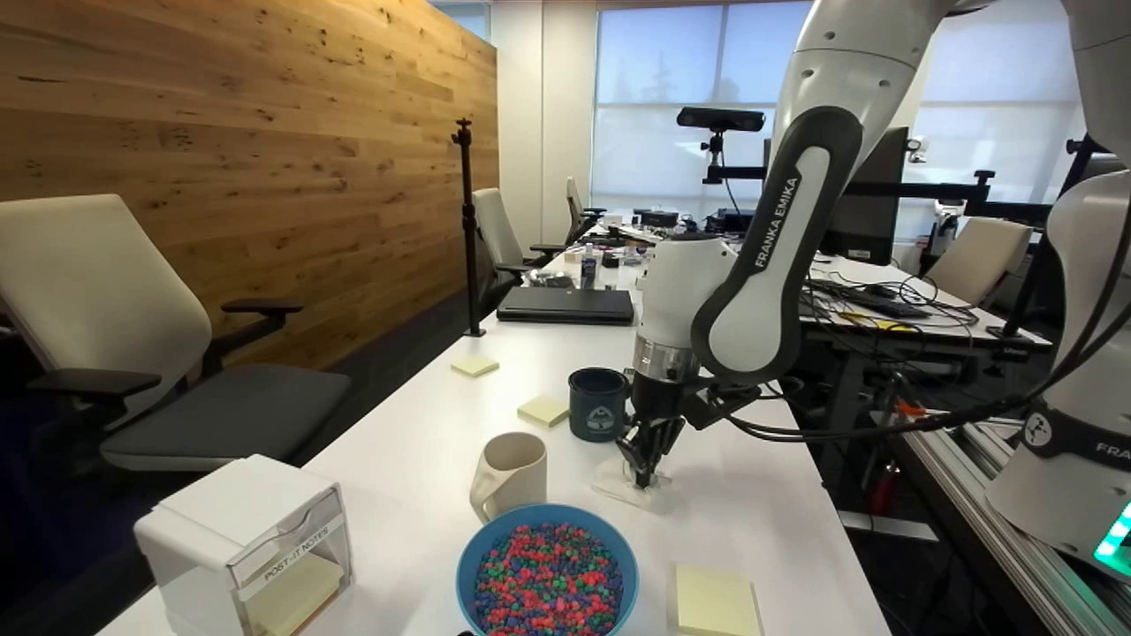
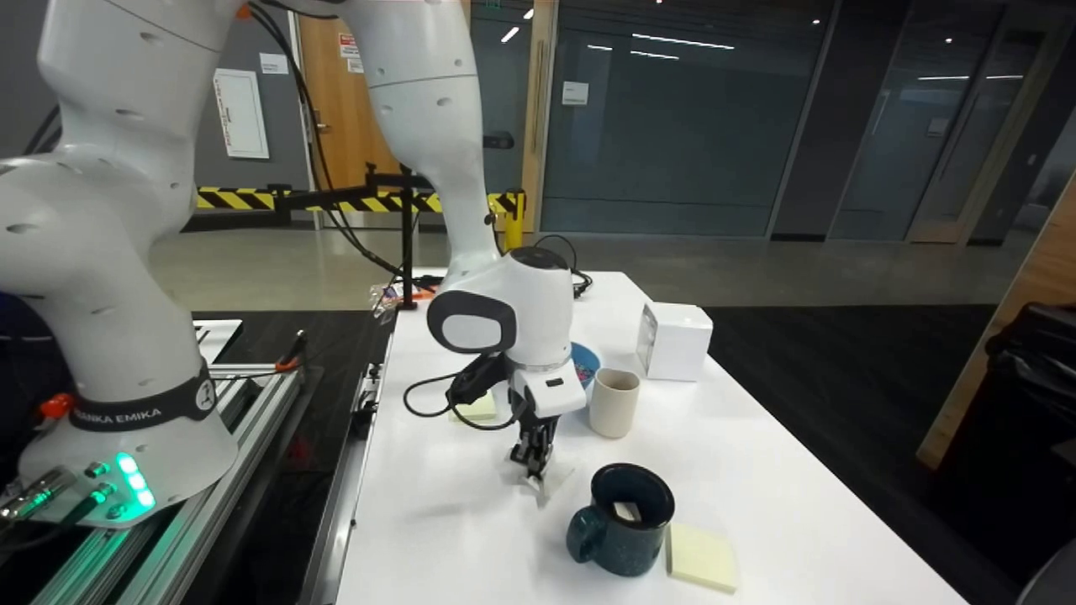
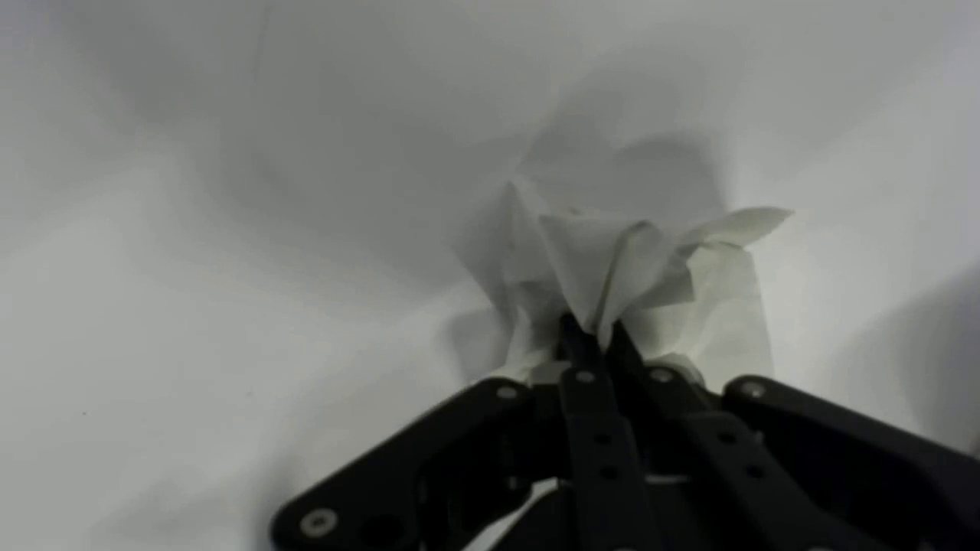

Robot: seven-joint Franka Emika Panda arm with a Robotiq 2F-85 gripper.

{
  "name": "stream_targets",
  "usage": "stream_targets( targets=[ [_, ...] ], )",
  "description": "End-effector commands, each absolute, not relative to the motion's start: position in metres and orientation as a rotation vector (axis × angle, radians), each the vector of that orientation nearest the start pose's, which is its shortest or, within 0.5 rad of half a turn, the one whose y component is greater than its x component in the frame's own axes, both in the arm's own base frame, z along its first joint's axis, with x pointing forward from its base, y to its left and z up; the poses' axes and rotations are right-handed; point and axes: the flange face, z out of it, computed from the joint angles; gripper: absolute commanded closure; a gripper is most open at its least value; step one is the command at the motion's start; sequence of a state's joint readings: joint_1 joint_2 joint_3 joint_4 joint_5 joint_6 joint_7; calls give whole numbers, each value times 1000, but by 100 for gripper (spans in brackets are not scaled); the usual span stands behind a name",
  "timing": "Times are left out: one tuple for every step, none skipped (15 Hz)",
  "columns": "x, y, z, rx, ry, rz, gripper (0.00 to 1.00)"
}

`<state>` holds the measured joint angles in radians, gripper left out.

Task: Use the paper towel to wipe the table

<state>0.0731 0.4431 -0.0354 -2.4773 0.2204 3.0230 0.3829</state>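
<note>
Wrist view: tool pinches crumpled paper towel, on bench nearer robot-side edge. Small grip, so drag could tear it or pull it loose; sweeping toward opposite edge might knock dark mug.

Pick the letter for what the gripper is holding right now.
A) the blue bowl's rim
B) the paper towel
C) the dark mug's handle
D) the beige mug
B: the wrist view shows the gripper shut on the paper towel, with crumpled folds sticking out of its grip.
</note>
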Motion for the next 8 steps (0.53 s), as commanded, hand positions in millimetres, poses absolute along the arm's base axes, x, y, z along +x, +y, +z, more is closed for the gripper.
stream_targets(
  targets=[
    [468,60,105,-3099,589,-114,99],
    [468,78,104,-3125,508,-118,99],
    [469,91,104,-3145,419,-120,99],
    [472,99,106,-3140,377,-116,99],
    [473,99,107,-3132,380,-117,99],
    [472,94,109,-3118,410,-115,99],
    [470,84,109,-3104,453,-115,99],
    [466,70,109,-3089,517,-112,99]
  ],
)
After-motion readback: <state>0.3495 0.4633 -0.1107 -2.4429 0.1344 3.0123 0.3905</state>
